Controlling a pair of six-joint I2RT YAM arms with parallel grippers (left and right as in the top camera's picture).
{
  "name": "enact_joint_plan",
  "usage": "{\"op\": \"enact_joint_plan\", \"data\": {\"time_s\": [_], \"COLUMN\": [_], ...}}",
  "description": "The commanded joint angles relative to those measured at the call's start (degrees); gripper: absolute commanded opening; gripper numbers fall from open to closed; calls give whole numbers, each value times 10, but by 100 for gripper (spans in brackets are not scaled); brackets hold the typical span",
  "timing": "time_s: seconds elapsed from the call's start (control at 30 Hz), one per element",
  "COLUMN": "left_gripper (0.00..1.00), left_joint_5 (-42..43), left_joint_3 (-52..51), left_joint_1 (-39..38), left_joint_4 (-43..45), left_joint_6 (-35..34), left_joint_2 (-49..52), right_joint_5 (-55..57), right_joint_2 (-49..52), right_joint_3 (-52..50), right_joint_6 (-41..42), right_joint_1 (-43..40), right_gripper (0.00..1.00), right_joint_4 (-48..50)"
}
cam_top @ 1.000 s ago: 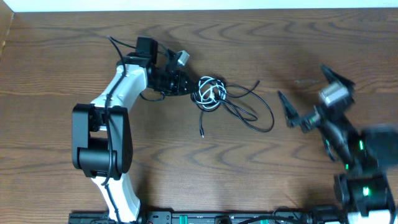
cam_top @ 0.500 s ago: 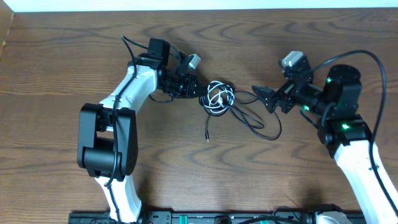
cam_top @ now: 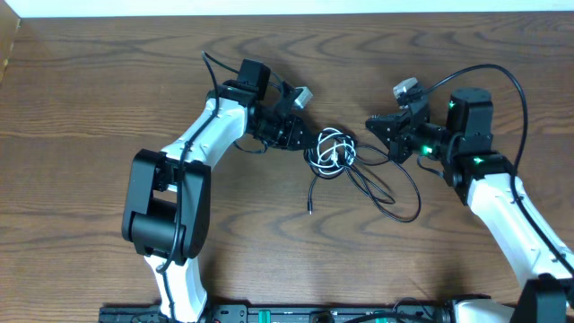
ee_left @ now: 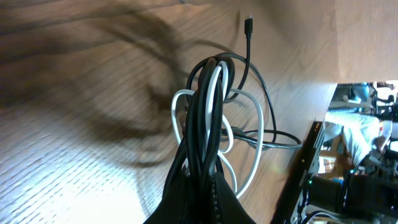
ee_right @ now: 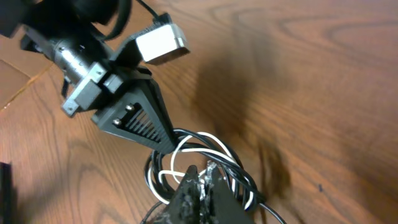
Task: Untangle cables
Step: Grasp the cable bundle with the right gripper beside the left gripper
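My left pincer (cam_top: 308, 142) is clamped on the bundle of black and white cables (cam_top: 334, 149) in the middle of the table (cam_top: 81, 108). My right pincer (cam_top: 371, 124) is pinched narrow just beside it; whether on a strand I cannot tell.

Black and white cables (cam_top: 332, 151) are held up above a brown table (cam_top: 90, 108) showing wavy wood grain; the arms (cam_top: 206, 131) are showing white shells and black joints.

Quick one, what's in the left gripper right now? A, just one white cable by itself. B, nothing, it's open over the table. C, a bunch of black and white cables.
C: in the left wrist view the left gripper is shut on the cables, with black and white strands bunched together in its grip.
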Motion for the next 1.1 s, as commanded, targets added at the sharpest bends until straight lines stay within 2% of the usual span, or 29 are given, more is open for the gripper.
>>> {"op": "enact_joint_plan", "data": {"time_s": [0.0, 0.07, 0.13, 0.17, 0.3, 0.43, 0.6, 0.7, 0.77, 0.83, 0.93, 1.07], "left_gripper": [7, 8, 7, 7, 8, 7, 7, 7, 7, 7, 7, 8], "left_joint_5": [8, 8, 8, 8, 14, 14, 14, 14, 12, 12, 9, -5], "left_joint_3": [12, 12, 12, 12, 12, 12, 12, 12, 12, 12, 12, 12], "left_joint_1": [-10, -12, -14, -14, -16, -19, -33, -43, -49, -50, -50, -50], "left_joint_4": [-1, -1, -1, -1, -1, -1, 1, 9, 14, 19, 21, 21], "left_joint_6": [22, 24, 26, 26, 56, 89, 134, 136, 135, 135, 135, 135], "left_joint_2": [-19, -19, -19, -19, -19, -19, -19, -19, -19, -19, -19, -19], "right_joint_5": [24, 40, 50, 51, 46, 27, 24, 28, 37, 37, 39, 66], "right_joint_2": [34, 52, 70, 77, 113, 131, 136, 136, 136, 136, 136, 136], "right_joint_3": [13, 13, 13, 13, 13, 13, 13, 13, 13, 12, 12, 12], "right_joint_6": [83, 130, 176, 200, 357, 438, 477, 485, 498, 539, 590, 605], "right_joint_1": [-3, -3, -3, -3, -3, -3, 5, 17, 25, 30, 41, 54], "right_gripper": [20, 22, 31, 32, 42, 39, 38, 30, 17, 14, 16, 26], "right_joint_4": [0, 1, 1, 1, -1, -10, -9, -8, -10, -11, -10, -10]}}
